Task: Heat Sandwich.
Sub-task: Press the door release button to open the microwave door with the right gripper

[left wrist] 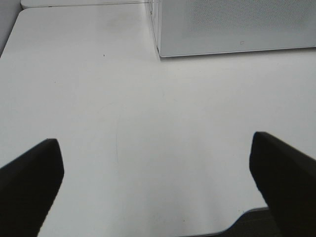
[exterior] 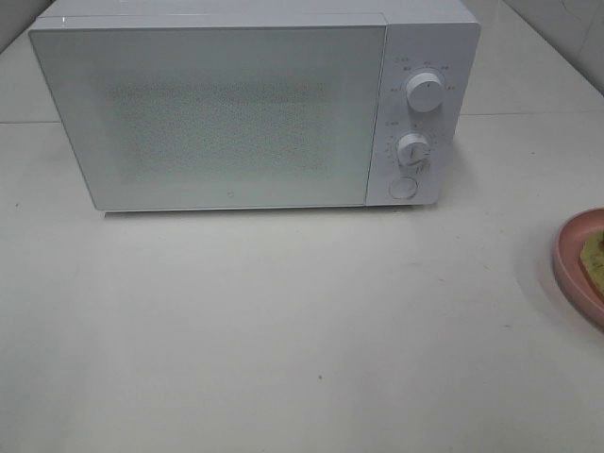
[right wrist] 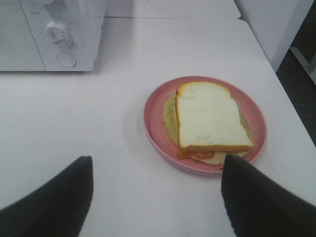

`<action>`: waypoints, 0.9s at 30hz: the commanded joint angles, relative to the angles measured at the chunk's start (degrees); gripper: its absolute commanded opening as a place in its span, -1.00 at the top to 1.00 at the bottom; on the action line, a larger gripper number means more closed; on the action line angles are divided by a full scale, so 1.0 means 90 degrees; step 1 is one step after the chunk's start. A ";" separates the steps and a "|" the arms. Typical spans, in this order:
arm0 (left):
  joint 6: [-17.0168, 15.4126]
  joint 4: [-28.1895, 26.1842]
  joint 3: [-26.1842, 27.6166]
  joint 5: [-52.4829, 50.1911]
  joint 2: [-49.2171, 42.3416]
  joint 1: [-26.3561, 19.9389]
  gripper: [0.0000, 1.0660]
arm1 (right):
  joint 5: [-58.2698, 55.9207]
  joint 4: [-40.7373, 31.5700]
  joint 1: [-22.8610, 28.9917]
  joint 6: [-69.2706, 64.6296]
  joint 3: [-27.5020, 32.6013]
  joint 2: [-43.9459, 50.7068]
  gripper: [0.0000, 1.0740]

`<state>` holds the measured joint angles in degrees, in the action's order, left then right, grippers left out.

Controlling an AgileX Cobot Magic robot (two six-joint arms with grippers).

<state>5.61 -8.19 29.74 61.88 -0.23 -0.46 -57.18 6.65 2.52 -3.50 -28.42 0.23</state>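
The sandwich (right wrist: pixel 210 122), white bread with tan crust and a pale green layer under it, lies on a round pink plate (right wrist: pixel 154 118) in the right wrist view. In the exterior high view only the plate's edge (exterior: pixel 573 260) and a sliver of the sandwich (exterior: pixel 595 255) show at the right border. The white microwave (exterior: pixel 245 104) stands at the back with its door shut. My right gripper (right wrist: pixel 155 192) is open and empty, just short of the plate. My left gripper (left wrist: pixel 155 182) is open and empty over bare table, near the microwave's front left corner (left wrist: pixel 160 52). Neither gripper shows in the exterior high view.
The microwave has two knobs (exterior: pixel 426 92) (exterior: pixel 413 148) and a round button (exterior: pixel 403 187) on its right panel, which also shows in the right wrist view (right wrist: pixel 65 59). The white table's front edge (left wrist: pixel 217 229) lies close under the left gripper. The table's right edge (right wrist: pixel 284 94) runs just past the plate.
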 commanded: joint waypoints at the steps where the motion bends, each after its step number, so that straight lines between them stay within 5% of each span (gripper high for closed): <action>1: -0.0019 -0.0019 -0.0006 -0.0038 -0.0146 -0.0013 -0.83 | 0.0013 0.0032 -0.0038 -0.0038 0.0006 0.0172 -0.31; 27: -0.0019 -0.0019 -0.0006 -0.0038 -0.0146 -0.0013 -0.83 | 0.0758 0.0025 -0.0038 -0.0057 -0.0293 -0.0477 -0.31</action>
<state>5.61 -8.19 29.74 61.88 -0.23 -0.46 -52.25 6.65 2.52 -3.50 -30.60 -2.92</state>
